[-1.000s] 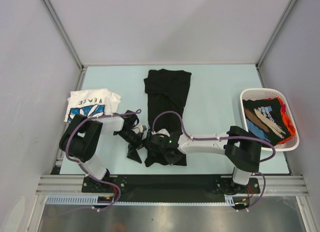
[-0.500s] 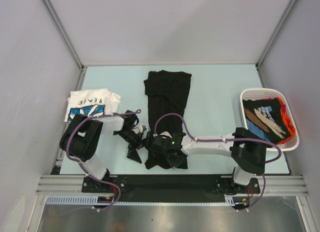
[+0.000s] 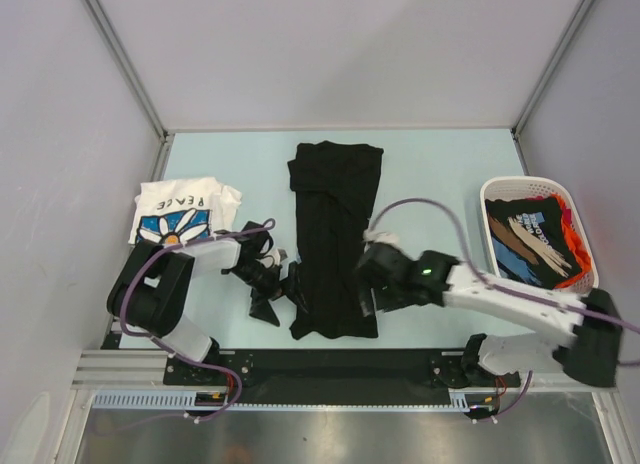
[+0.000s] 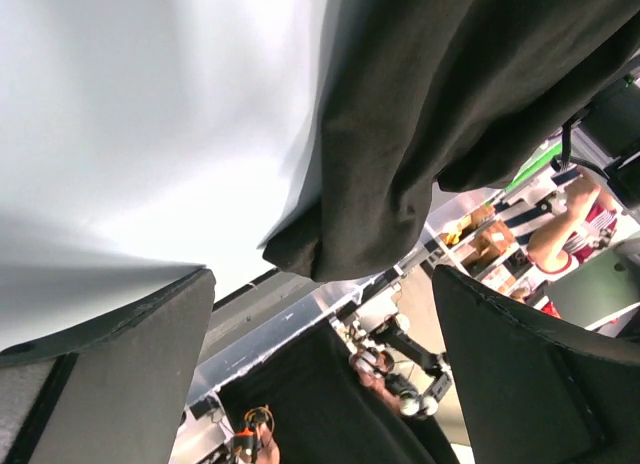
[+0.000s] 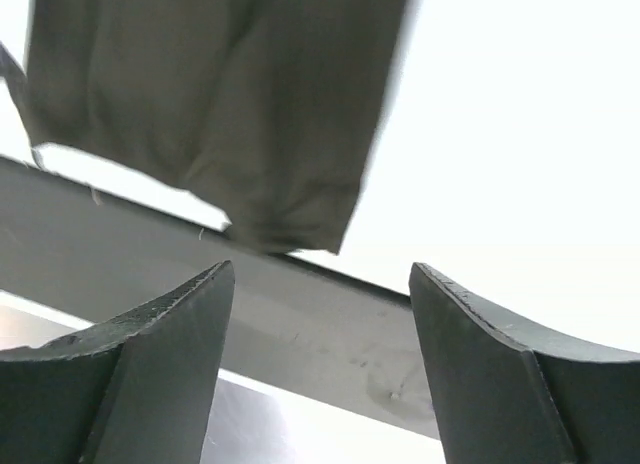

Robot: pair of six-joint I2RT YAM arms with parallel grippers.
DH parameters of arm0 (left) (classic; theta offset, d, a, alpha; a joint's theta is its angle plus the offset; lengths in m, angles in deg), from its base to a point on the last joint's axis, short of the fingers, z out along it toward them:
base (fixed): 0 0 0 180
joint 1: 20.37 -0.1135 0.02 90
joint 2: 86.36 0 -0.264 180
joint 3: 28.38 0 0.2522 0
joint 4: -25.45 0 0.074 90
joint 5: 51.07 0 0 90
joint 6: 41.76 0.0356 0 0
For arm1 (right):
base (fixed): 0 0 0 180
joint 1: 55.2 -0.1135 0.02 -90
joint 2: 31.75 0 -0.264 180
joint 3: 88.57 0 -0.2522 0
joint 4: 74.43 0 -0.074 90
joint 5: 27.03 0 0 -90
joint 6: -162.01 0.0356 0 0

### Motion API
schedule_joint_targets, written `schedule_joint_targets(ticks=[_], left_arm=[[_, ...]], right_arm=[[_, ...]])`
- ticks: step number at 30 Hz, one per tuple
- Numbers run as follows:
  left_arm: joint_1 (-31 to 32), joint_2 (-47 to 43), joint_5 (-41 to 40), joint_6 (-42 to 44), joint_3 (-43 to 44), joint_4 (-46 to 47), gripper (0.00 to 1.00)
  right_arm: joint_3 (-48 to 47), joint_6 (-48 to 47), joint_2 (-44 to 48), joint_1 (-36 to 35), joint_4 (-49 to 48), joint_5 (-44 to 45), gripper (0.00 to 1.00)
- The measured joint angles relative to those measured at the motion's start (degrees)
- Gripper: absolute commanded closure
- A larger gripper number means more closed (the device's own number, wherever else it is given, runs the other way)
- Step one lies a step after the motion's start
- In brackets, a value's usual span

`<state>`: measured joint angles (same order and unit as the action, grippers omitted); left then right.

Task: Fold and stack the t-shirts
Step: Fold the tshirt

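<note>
Right gripper (image 3: 366, 296) has just sprung apart and swung from the black t-shirt (image 3: 335, 199)'s lower hem to its right edge, now empty. Left gripper (image 3: 288, 282) is wide open, holding nothing, at the lower-left edge. The shirt lies lengthwise at frame centre, side folds seemingly done and the end fold probably next.

I see a plain black t-shirt (image 3: 335, 234) in the middle of the pale blue-green table (image 3: 430, 184). At left lies a white t-shirt (image 3: 183, 209) printed with a white flower on blue, an orange centre and dark lettering. At right, my white slotted basket (image 3: 520, 181) holds a dark t-shirt (image 3: 525, 242) streaked tan and blue, with an orange t-shirt (image 3: 576, 248) beside it.
</note>
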<state>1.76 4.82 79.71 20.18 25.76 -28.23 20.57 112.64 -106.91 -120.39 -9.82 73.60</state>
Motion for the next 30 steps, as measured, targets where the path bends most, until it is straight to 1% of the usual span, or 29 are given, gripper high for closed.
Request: schedule_joint_targets(ticks=[1, 2, 4, 5, 6, 7, 9, 10, 11, 15, 18, 20, 23, 27, 30], left_arm=[[-0.04, -0.5, -0.13, -0.42, -0.46, 0.44, 0.0], [-0.17, -1.14, -0.15, -1.03, -1.09, 0.98, 0.01], [-0.37, -2.27, -0.04, -2.4, -2.32, 2.21, 0.0], [-0.48, -3.26, 0.09, -3.61, -3.39, 3.23, 0.0], [-0.55, -4.0, 0.17, -4.37, -4.13, 3.8, 0.0], [-0.57, -5.05, 0.35, -5.55, -5.31, 4.96, 0.0], [-0.57, -6.97, 0.57, -7.63, -7.19, 6.62, 0.0], [-0.57, -8.22, 0.59, -8.74, -8.31, 7.78, 0.0], [-0.57, -9.01, 0.57, -9.49, -8.87, 8.35, 0.0], [-0.57, -12.55, -0.04, -11.91, -11.28, 10.95, 0.0], [-0.57, -12.44, -0.04, -13.0, -11.41, 12.26, 0.0], [-0.57, -11.89, 0.24, -13.6, -11.39, 13.16, 0.0], [-0.46, -10.43, 1.29, -14.45, -11.15, 14.38, 0.0], [0.26, -7.43, 2.84, -15.5, -9.81, 15.54, 0.0], [2.05, -5.01, 3.61, -15.89, -8.26, 16.24, 0.05]], right_arm=[[1.46, 0.63, 3.56, 2.16, -0.22, 0.33, 0.27], [4.7, 1.6, 9.62, 6.54, -1.29, 0.04, 0.27], [9.99, 2.75, 18.67, 14.05, -2.19, -1.22, 0.28], [13.55, 3.32, 23.82, 19.1, -2.95, -3.85, 0.28], [15.93, 3.58, 26.82, 22.51, -3.54, -5.68, 0.29], [19.15, 4.0, 30.69, 27.54, -4.42, -8.57, 0.28], [23.15, 4.52, 33.88, 33.4, -5.46, -13.6, 0.28], [25.55, 4.63, 34.07, 35.76, -6.58, -17.73, 0.29], [25.83, 4.66, 33.75, 37.0, -6.8, -18.38, 0.29], [31.01, 5.46, 29.7, 42.16, -13.99, -29.42, 0.3], [35.43, 6.58, 23.23, 43.91, -22.18, -37.03, 0.32], [37.2, 7.21, 17.27, 44.06, -27.15, -41.35, 0.32], [37.13, 7.23, 9.27, 44.26, -32.13, -47.87, 0.33], [35.52, 5.66, 2.56, 44.57, -35.98, -52.46, 0.33], [34.73, 4.92, -0.83, 44.72, -37.83, -55.1, 0.33]])
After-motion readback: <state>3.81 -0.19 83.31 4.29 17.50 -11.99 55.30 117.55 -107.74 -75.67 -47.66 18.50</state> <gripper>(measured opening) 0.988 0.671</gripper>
